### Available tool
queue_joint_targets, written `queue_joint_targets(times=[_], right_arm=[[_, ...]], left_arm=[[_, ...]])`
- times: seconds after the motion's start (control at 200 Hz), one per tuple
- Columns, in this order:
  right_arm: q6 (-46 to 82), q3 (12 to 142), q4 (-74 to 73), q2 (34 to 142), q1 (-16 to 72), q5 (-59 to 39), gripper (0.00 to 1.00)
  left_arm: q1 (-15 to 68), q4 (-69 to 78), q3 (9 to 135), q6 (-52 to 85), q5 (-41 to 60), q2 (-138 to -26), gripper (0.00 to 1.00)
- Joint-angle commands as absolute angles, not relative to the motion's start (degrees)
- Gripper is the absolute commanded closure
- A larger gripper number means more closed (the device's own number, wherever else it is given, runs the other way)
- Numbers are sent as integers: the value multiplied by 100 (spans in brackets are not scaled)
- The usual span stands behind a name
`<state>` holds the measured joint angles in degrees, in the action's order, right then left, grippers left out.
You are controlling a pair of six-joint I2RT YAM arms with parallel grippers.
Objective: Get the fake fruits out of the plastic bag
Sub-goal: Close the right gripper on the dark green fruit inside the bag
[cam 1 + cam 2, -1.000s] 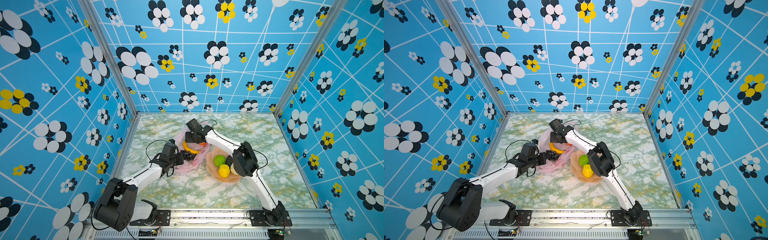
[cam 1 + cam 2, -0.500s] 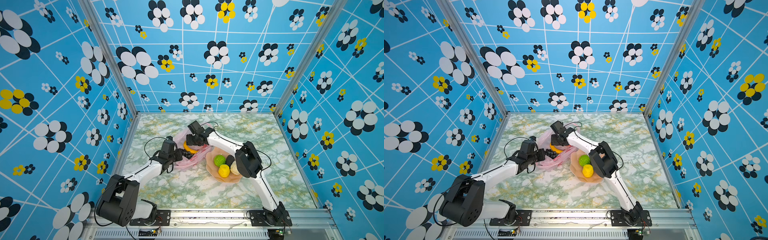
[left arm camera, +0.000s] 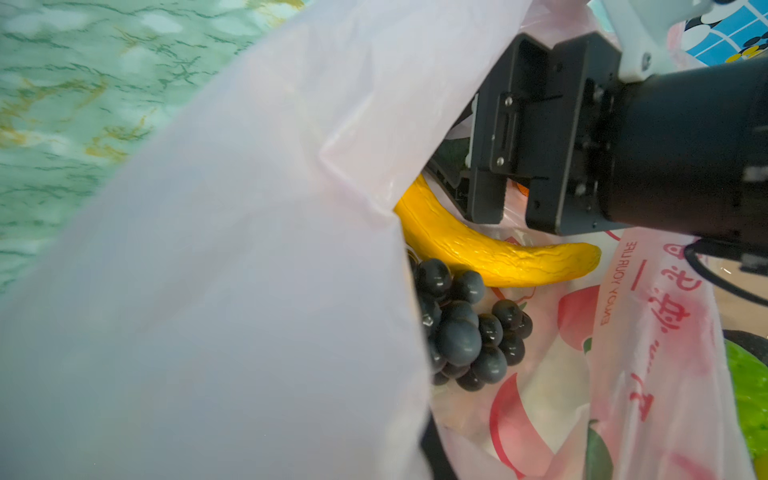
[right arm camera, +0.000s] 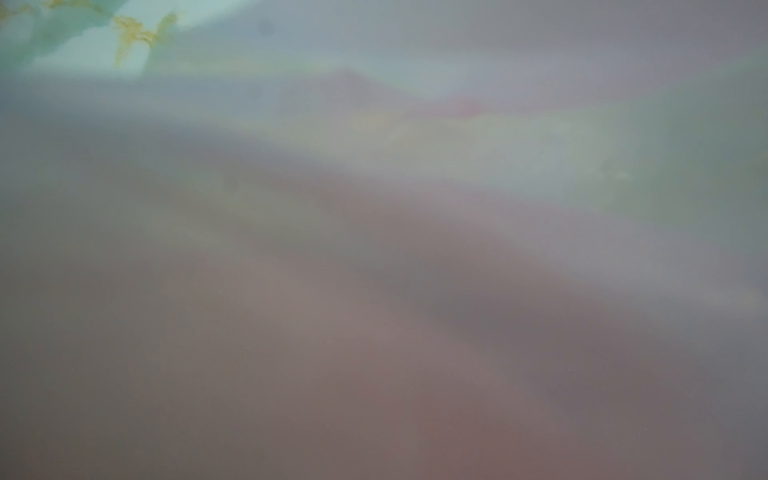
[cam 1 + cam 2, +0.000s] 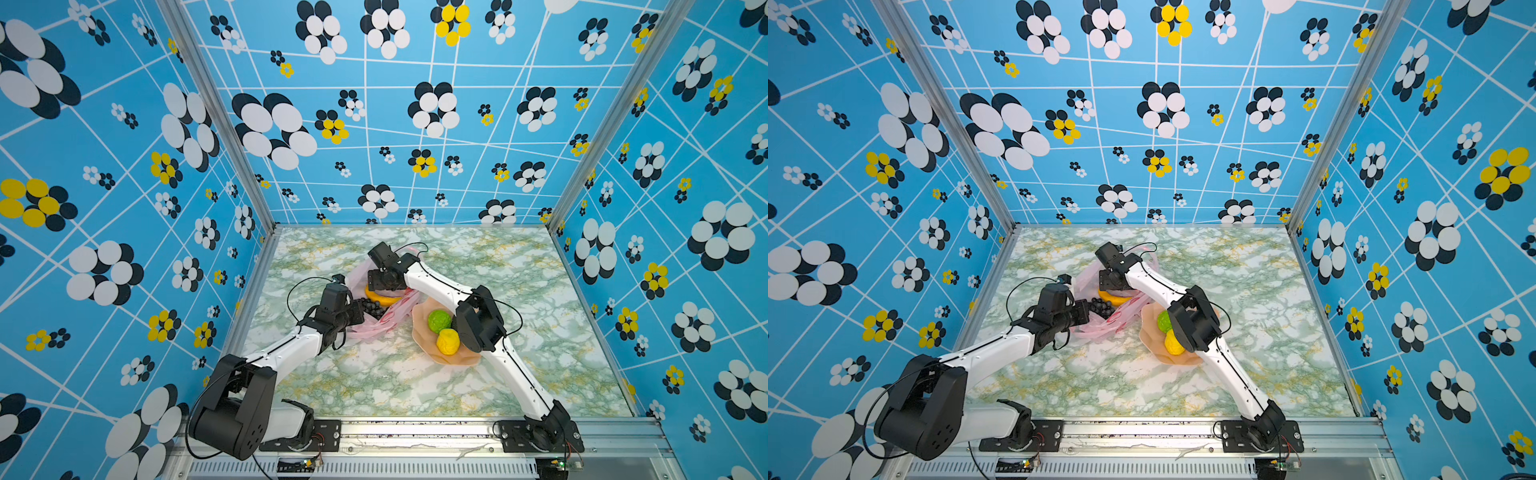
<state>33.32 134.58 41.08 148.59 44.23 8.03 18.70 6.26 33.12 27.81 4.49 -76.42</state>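
So, left hand point(image 5: 358, 312): clamped on bag point(image 5: 374, 330) rim, near left.
Right hand point(image 3: 515, 216): spread apart above banana point(image 3: 498, 253).
Risk: closing could have pinched bag along with banana, dragging both.

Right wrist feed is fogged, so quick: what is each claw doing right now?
Left claw: shut, pinching the plastic bag edge.
Right claw: open inside the bag, above the banana, nothing visibly held.

Bag point(image 3: 249, 249) pink, red print; banana point(image 3: 498, 253) yellow; grapes point(image 3: 461, 332) black.
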Motion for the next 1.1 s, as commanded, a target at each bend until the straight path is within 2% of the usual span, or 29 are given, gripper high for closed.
queue_joint_targets(times=[0.0,0.285,0.555,0.865,1.095], right_arm=[[3232,13654,4490,15064,4438,1026,14],[3267,12960,4148,14476,4443,869,28],[3294,12127,3723,13835,4465,646,28],[3216,12035,3697,14001,4449,728,17],[3147,12287,3866,14203,4447,940,21]], left_arm=[[1817,703,3268,2691,480,-7533,100],[1816,633,3298,2693,383,-7594,100],[1809,563,3333,2676,299,-7612,100],[1809,547,3335,2664,312,-7597,100],[1808,562,3327,2667,318,-7585,100]])
